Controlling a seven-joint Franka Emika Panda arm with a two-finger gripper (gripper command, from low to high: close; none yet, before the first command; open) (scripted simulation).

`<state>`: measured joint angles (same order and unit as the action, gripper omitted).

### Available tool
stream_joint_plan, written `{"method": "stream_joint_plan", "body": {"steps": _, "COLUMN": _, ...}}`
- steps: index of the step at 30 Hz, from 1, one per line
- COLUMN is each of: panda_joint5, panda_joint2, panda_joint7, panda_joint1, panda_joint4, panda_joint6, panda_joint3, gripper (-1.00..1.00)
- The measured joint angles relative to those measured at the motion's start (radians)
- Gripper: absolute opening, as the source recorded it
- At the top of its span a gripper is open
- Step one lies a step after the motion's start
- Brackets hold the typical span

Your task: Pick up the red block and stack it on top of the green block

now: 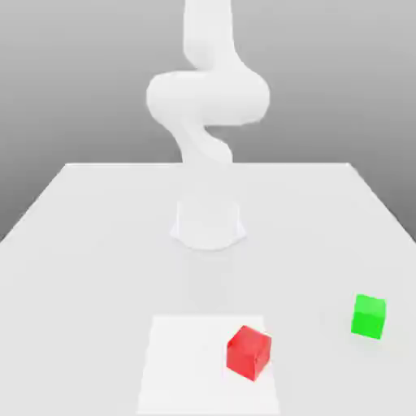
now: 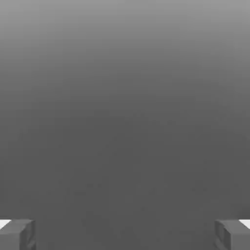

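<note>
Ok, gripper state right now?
Gripper: open, fingers spread wide, holding nothing.

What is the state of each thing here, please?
red block: on the table, free, flat, turned slightly
green block: on the table, bare on top, apart from the red block
end effector: open, holding nothing
</note>
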<state>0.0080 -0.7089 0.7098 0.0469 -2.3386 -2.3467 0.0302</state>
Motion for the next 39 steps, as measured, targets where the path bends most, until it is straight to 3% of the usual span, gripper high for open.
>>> {"method": "stream_joint_plan", "body": {"steps": 13, "panda_joint5": 0.060, "panda_joint2": 0.480, "panda_joint7": -0.486, "panda_joint1": 0.194, "panda_joint4": -0.202, "panda_joint6": -0.244, "panda_joint3": 0.103, "gripper": 0.00}}
{"method": "stream_joint_plan", "body": {"steps": 21, "panda_joint5": 0.031, "panda_joint2": 0.765, "panda_joint7": -0.729, "panda_joint1": 0.234, "panda_joint4": -0.322, "panda_joint6": -0.396, "panda_joint3": 0.092, "gripper": 0.00}}
{"method": "stream_joint_plan", "body": {"steps": 27, "panda_joint5": 0.077, "panda_joint2": 0.981, "panda_joint7": -0.792, "panda_joint1": 0.196, "panda_joint4": -0.306, "panda_joint6": -0.570, "panda_joint3": 0.043, "gripper": 0.00}}
{"method": "stream_joint_plan", "body": {"steps": 28, "panda_joint5": 0.082, "panda_joint2": 1.001, "panda_joint7": -0.796, "panda_joint1": 0.191, "panda_joint4": -0.303, "panda_joint6": -0.587, "panda_joint3": 0.036, "gripper": -1.00}}
{"method": "stream_joint_plan", "body": {"steps": 34, "panda_joint5": 0.084, "panda_joint2": 1.011, "panda_joint7": -0.797, "panda_joint1": 0.188, "panda_joint4": -0.302, "panda_joint6": -0.593, "panda_joint3": 0.032, "gripper": -1.00}}
{"method": "stream_joint_plan", "body": {"steps": 39, "panda_joint5": 0.039, "panda_joint2": 0.875, "panda_joint7": -0.764, "panda_joint1": 0.209, "panda_joint4": -0.322, "panda_joint6": -0.479, "panda_joint3": 0.064, "gripper": -1.00}}
